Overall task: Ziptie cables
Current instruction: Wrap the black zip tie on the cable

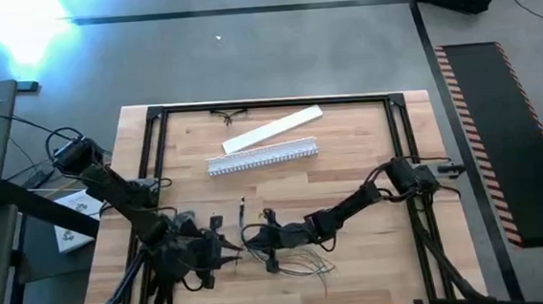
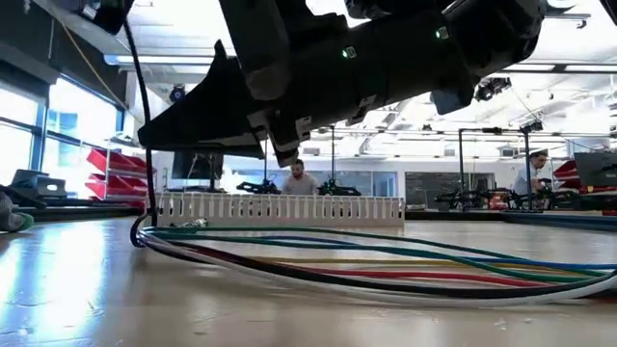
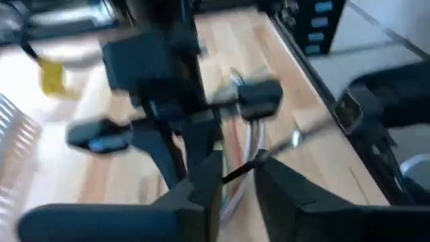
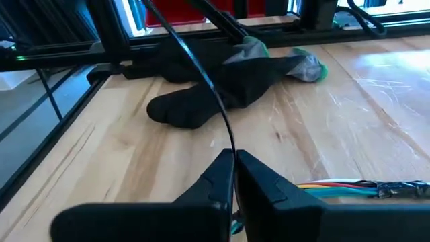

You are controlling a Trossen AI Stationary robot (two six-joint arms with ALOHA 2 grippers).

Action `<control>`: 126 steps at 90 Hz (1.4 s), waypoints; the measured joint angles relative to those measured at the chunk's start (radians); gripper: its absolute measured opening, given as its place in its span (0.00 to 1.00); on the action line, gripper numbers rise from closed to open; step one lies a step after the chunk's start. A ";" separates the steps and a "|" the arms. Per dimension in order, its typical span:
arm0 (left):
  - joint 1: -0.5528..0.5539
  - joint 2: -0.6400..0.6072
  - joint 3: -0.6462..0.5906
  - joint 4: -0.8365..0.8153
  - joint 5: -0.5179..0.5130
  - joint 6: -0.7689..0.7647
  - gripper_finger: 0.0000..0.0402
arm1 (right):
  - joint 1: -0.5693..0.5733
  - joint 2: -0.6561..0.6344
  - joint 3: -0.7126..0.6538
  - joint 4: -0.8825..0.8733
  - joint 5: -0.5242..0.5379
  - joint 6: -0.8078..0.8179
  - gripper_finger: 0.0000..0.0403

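Observation:
The cables (image 1: pixel 308 262) lie as a loose bundle of thin coloured wires on the wooden table near its front edge. They also show in the low view (image 2: pixel 386 265) and beside my right fingers (image 4: pixel 349 188), where grey tape wraps them. A thin black ziptie strap (image 4: pixel 201 74) arcs up from my right gripper (image 4: pixel 234 161), which is shut on it just left of the bundle (image 1: pixel 270 240). My left gripper (image 3: pixel 238 185) stands open close by on the left (image 1: pixel 223 253). A thin black strand crosses its gap; whether it touches, I cannot tell. My right gripper pinches the black ziptie strap (image 4: pixel 232 153) between its two fingertips. The fingers lie low over the table, reaching in from the table's right. From the pinch the strap rises and curves away in a free arc above the wood.
A white slotted channel (image 1: pixel 262 158) and a flat white lid (image 1: pixel 272 130) lie at the far middle of the table. A dark glove-like cloth with green trim (image 4: pixel 222 87) lies by the black frame rail (image 1: pixel 156 141). People (image 2: pixel 299 178) are in the room beyond.

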 joint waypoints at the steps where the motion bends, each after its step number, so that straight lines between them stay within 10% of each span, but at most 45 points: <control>1: 0.000 -0.002 0.000 -0.010 0.007 -0.006 0.26 | 0.000 0.000 0.000 0.000 0.000 0.001 0.00; 36: -0.094 -0.015 -0.055 -0.275 0.034 -0.366 0.39 | 0.009 0.000 0.000 0.013 0.005 0.001 0.00; 76: -0.044 0.236 -0.325 0.588 -0.119 -0.159 0.33 | 0.009 0.001 0.001 0.046 0.000 -0.001 0.00; 126: 0.064 0.401 -0.277 0.754 -0.008 -0.073 0.29 | 0.009 0.001 0.001 0.036 -0.003 0.005 0.00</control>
